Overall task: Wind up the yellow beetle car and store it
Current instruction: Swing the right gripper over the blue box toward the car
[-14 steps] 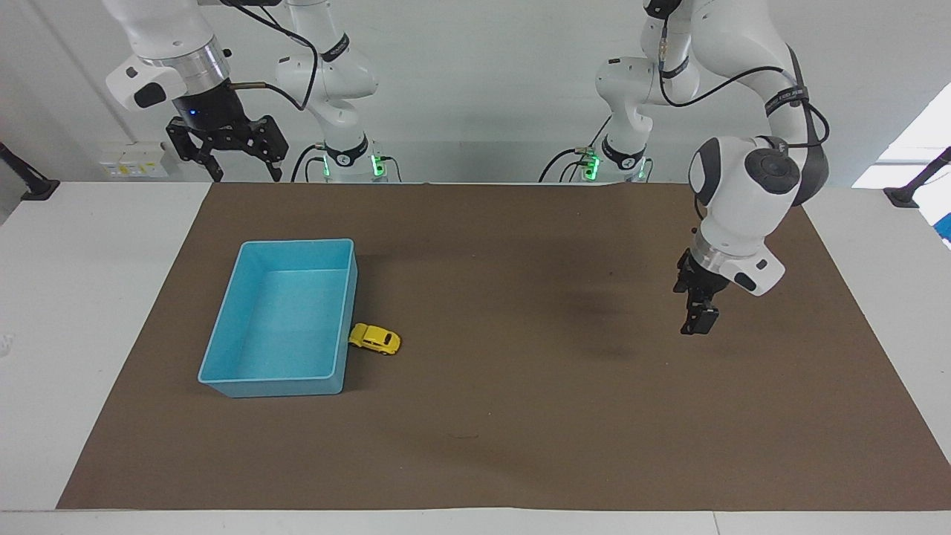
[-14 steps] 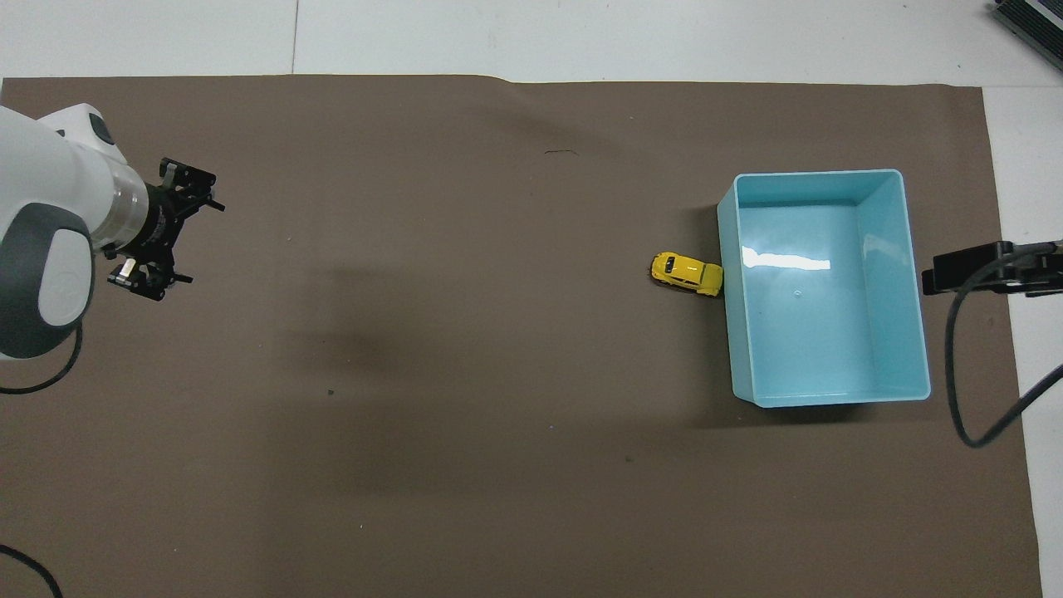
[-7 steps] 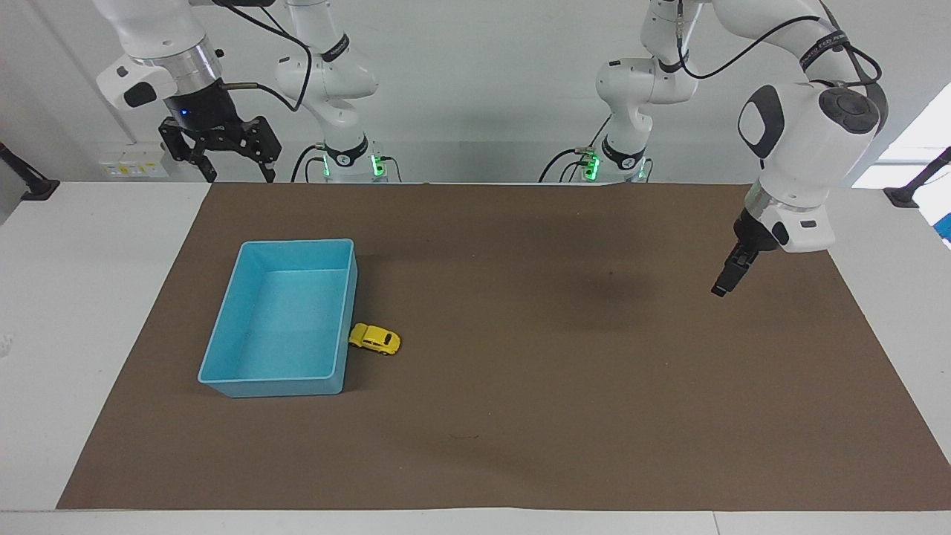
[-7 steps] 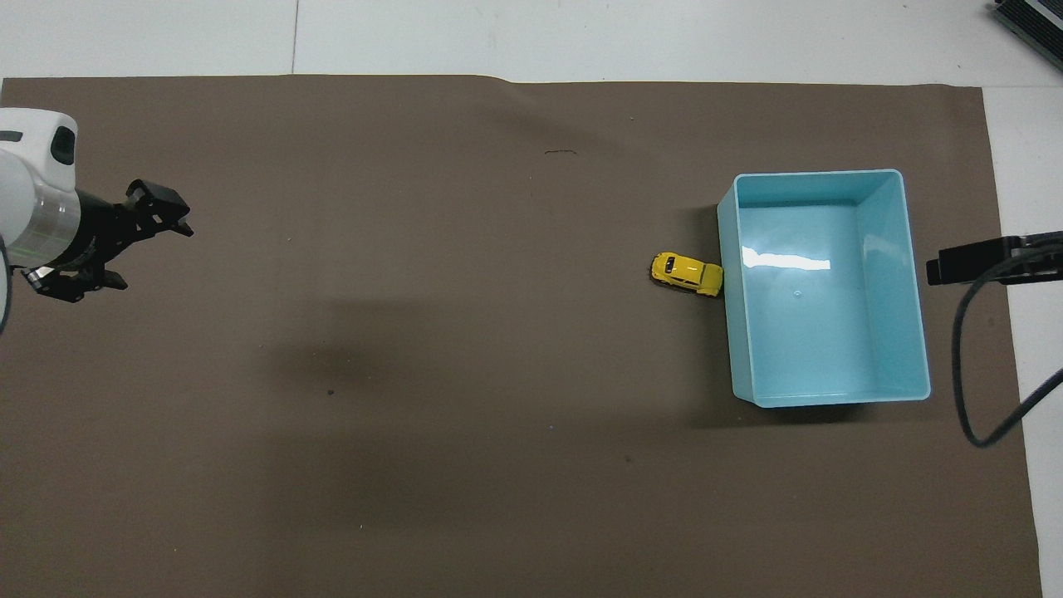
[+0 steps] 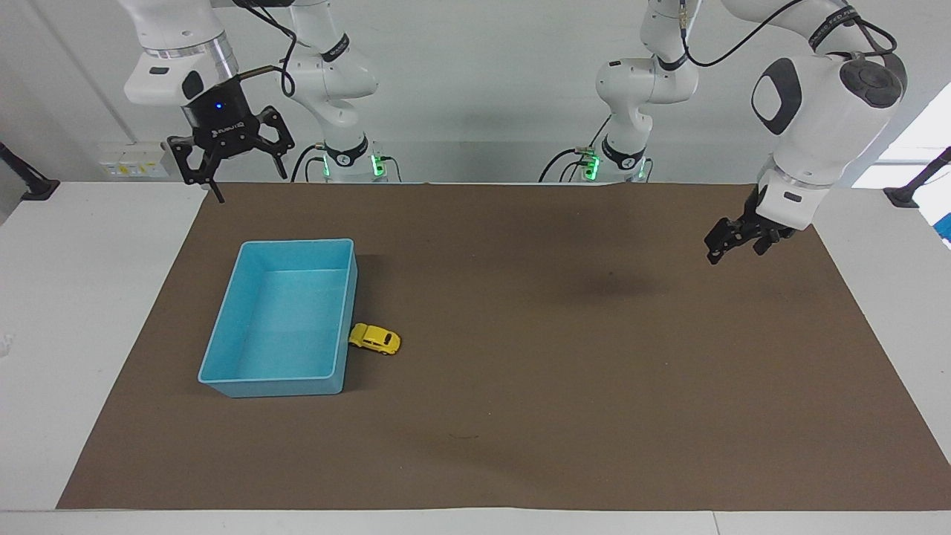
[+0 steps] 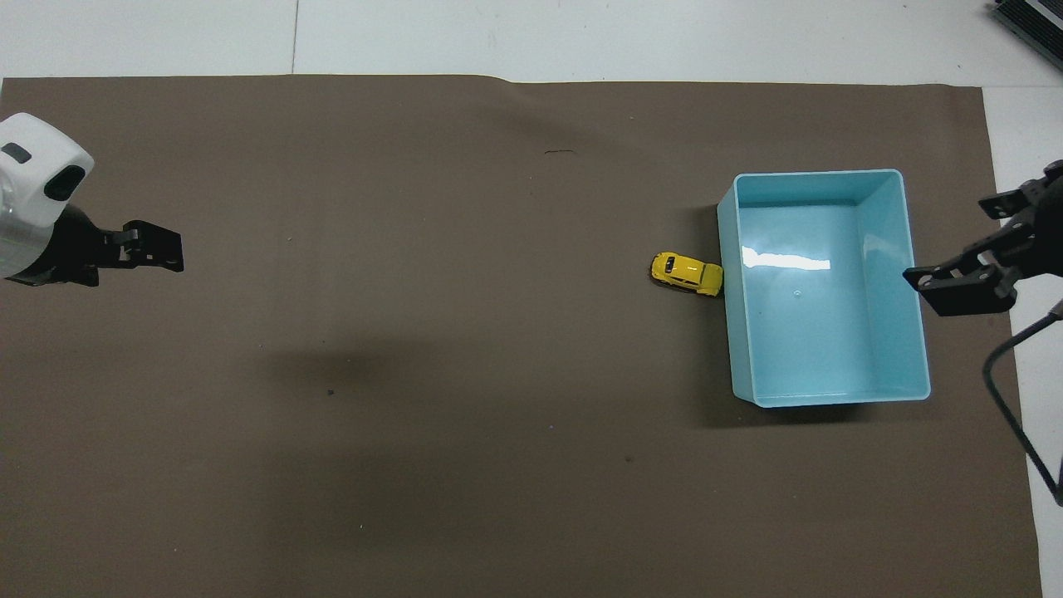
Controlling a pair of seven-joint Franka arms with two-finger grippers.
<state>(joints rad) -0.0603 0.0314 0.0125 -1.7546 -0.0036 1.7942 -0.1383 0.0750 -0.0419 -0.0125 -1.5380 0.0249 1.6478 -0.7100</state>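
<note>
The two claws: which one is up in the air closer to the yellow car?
The right claw, raised at the light blue bin's end, where the yellow beetle car sits. The left claw hangs over the mat's other end.

Yellow beetle car (image 5: 375, 339), light blue bin (image 5: 223, 324), brown mat (image 5: 565, 386), white table (image 5: 89, 297)

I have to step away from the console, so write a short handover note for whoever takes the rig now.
Left gripper: open, empty, raised over the mat at the left arm's end.
Right gripper: open, empty, raised at the mat's edge on the right arm's side, near the blue bin.
Yellow car: on the mat, on its wheels, right against the bin's outer wall on the side toward the left arm.
Bin: empty.
Done: nothing visible; the car is not stored.
Left: pick up the car, wind it, put it in the bin.
</note>
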